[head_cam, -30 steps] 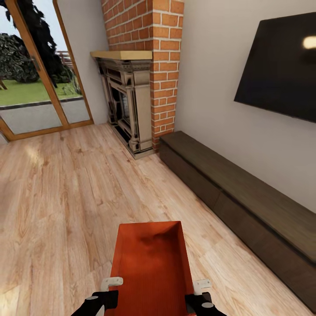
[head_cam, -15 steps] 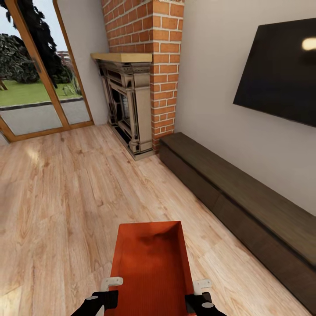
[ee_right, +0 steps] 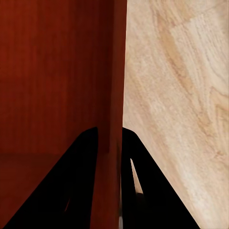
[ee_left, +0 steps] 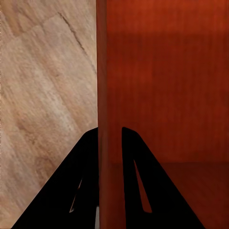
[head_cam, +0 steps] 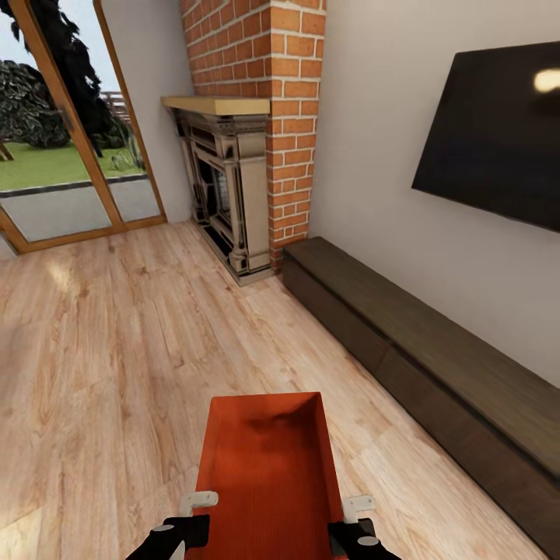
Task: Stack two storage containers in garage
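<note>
Both grippers, left (ee_left: 110,131) and right (ee_right: 109,130), clamp an orange-red thin-walled plastic container (head_cam: 268,467) short of the brick fireplace (head_cam: 241,155), garage carry ahead.

One storage container (head_cam: 268,474) is in sight: an orange-red rectangular bin with thin plain walls and no lid, its inside bare. It is held level above the light wood plank floor (head_cam: 101,365) of the living room, its long axis pointing away towards the brick fireplace (head_cam: 233,187). The left pincer (ee_left: 110,138) grips one long wall, a finger on each side of it; the right pincer (ee_right: 110,136) grips the opposite wall the same way. The long low dark cabinet (head_cam: 435,350) runs off to the right under the black TV (head_cam: 498,132).
</note>
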